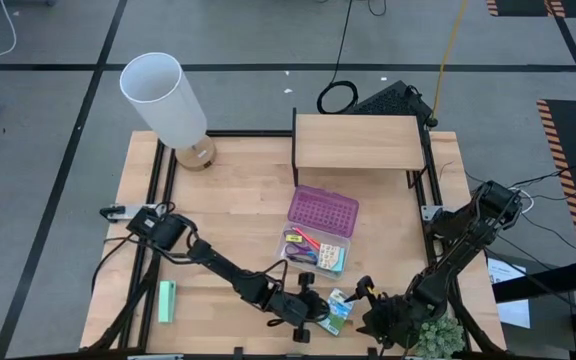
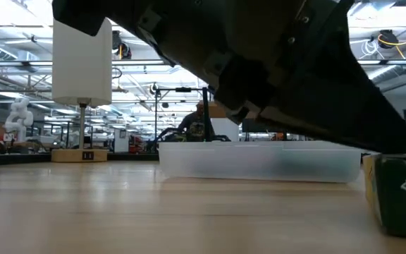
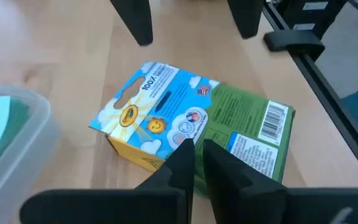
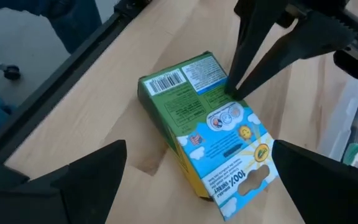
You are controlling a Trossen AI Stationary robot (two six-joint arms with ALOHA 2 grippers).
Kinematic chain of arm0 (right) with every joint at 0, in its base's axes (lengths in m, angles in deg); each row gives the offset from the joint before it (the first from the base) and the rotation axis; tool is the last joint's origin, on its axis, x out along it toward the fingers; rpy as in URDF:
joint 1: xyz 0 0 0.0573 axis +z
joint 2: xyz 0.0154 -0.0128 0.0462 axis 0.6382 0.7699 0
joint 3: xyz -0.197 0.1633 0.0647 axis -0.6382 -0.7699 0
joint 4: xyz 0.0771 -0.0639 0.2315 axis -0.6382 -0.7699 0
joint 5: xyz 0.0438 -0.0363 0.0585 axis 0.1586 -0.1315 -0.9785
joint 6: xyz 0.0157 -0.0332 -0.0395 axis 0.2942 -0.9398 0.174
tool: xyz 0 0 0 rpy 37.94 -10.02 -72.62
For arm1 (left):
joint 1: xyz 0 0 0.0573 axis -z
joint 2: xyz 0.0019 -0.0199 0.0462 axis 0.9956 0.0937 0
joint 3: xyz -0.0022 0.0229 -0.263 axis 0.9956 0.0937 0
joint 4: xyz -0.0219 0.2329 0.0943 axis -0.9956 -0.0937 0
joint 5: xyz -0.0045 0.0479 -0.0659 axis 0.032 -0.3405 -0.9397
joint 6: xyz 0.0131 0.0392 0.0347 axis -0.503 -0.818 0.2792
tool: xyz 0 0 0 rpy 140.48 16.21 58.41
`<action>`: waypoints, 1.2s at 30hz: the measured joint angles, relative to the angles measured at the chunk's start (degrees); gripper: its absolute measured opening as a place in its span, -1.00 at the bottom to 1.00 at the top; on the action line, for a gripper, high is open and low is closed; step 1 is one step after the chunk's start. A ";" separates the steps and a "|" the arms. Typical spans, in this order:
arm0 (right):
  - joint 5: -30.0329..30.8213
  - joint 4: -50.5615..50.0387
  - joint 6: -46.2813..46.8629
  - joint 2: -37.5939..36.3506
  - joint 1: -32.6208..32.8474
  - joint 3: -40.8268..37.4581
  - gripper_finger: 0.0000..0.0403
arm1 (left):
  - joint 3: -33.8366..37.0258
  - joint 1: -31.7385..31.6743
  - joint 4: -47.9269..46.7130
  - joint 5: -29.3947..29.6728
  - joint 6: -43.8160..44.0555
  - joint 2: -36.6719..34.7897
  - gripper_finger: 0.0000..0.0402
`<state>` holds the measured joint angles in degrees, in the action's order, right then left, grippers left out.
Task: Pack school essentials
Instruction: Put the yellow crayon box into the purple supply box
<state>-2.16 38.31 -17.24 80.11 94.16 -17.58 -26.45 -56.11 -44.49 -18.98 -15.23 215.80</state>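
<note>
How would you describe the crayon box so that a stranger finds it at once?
On the wooden table, look at the near edge, between the two grippers, beside the clear case. The crayon box lies flat there, the only green, yellow and blue carton with a barcode.

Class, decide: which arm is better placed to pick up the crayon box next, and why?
Probably the right. The right hand is open with its fingers spread either side of the crayon box. The left hand is shut, its tips at the box's edge, so it would need to open first.
</note>
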 joint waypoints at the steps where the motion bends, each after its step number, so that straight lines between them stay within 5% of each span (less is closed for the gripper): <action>1: 0.02 -0.36 -0.06 0.00 0.00 -0.02 0.98 | 0.00 -0.02 -0.01 0.04 0.11 0.09 -0.83; 17: 5.87 -2.37 -5.89 0.03 0.00 -0.85 0.98 | -0.11 0.00 -4.75 0.59 2.75 0.05 -0.83; 36: 5.81 -1.13 -6.38 0.33 -0.17 -2.16 0.98 | -0.11 0.48 -6.43 2.40 4.63 0.01 -0.83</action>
<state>3.66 37.18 -23.62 80.43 93.98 -19.75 -26.56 -55.63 -50.92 -16.57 -10.59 215.81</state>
